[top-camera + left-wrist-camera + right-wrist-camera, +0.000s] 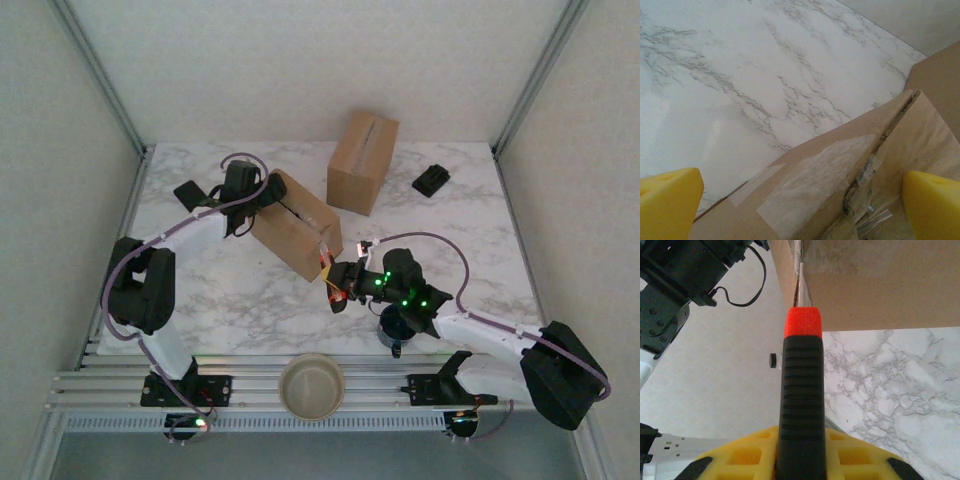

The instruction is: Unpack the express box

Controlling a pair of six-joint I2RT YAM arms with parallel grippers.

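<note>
Plainly taped, the box (pixel 297 228) lies slanted in the middle of the table (pixel 200 300), with clear tape (pixel 815 175) along its torn top seam. The left gripper (pixel 258 200) straddles the box's far-left end. Its jaws are spread wide, with a yellow finger (pixel 670 200) on each side; I cannot tell whether they touch the cardboard. The right gripper (pixel 345 282) is clamped on a cutter (pixel 801 390) with a black ribbed handle and an orange-red tip, and that tip sits at the seam on the box's near-right end. A second box (pixel 362 160) stands upright just behind, with a small black block (pixel 431 180) to its right. A dark cup (pixel 394 326) sits under the right arm, and a beige bowl (pixel 311 386) rests at the near rail.
</note>
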